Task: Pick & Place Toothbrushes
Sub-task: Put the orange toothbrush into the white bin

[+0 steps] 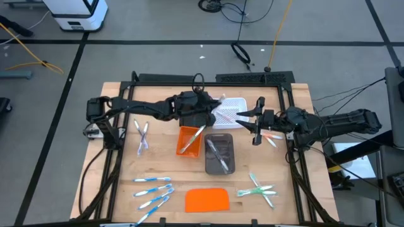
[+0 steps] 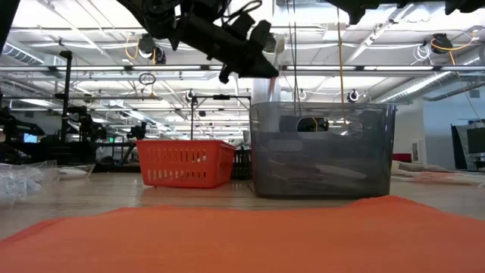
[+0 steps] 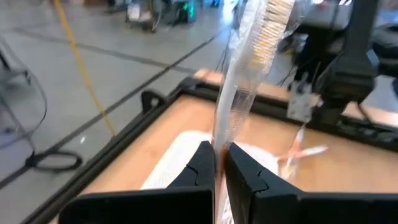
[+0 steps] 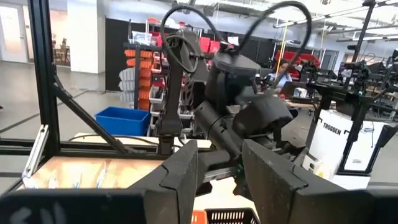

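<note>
My left gripper (image 3: 219,163) hangs over the white tray (image 1: 231,111) at the table's far middle, shut on a pale toothbrush in a clear wrapper (image 3: 239,81). My right gripper (image 1: 255,121) is open just right of that tray, touching nothing. Its fingers (image 4: 180,177) point at the left arm. Pink toothbrushes (image 1: 271,136) lie beside it. One toothbrush leans in the orange tray (image 1: 189,140). Another lies in the grey tray (image 1: 219,153). Pale grey ones (image 1: 142,135), blue ones (image 1: 154,189) and green ones (image 1: 259,190) lie on the table. My left gripper pinches the wrapped toothbrush by its handle (image 3: 219,134) between the two fingers. The rest runs on past the fingertips, with the bristle head (image 3: 273,25) at the free end. The toothbrush is lifted clear above the white tray (image 3: 177,158).
A flat orange slab (image 1: 207,200) lies at the near edge. A black frame (image 1: 208,79) runs along the table's far side and down both flanks. In the low view the orange tray (image 2: 186,163) and grey tray (image 2: 322,148) stand side by side below the left arm.
</note>
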